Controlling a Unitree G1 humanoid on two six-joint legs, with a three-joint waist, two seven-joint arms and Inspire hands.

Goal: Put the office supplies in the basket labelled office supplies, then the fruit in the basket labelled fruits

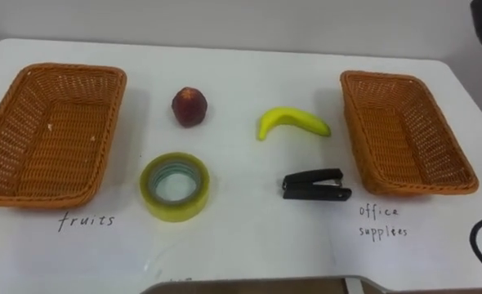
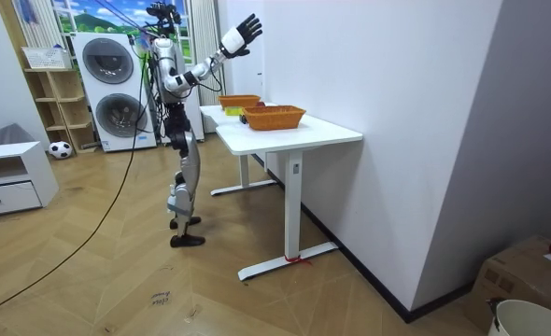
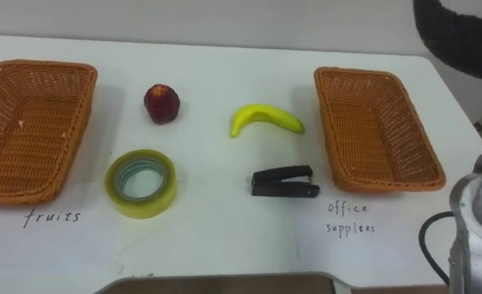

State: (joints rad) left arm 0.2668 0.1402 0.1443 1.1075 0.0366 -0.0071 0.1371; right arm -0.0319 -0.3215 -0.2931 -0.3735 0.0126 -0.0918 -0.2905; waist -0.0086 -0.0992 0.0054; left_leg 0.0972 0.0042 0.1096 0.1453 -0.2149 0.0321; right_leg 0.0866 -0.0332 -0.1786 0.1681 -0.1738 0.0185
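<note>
1. My right hand [image 2: 241,35] is raised high on my right side. Its fingers are spread straight and hold nothing.
2. Everything to be sorted lies below that hand and to its left on the white table [image 1: 241,65], in a loose square between two wicker baskets.
3. Nearest my right arm is the black stapler [image 1: 315,184], in the near row. It lies just beside the right basket [image 1: 404,139] without touching it, with its long axis running left to right across the table.
4. Behind the stapler, the banana [image 1: 292,122] also lies left to right, its arch bowed away from me. It is near the right basket and well apart from the left basket [image 1: 53,139].
5. On the left half, the red fruit [image 1: 190,107] sits in the far row; I cannot tell whether it is an apple or a peach. The yellowish tape roll [image 1: 174,187] lies flat in front of it, near the left basket's near corner.
6. Both baskets are empty, each with a handwritten label in front, so nothing is sorted yet.
7. I judge the stapler to be the natural first pick for the right hand. The hand would come down and leftward, close across the stapler's narrow width, then make a short carry to the right. The banana and red fruit must cross to the left basket, which I think suits the other arm better.
</note>
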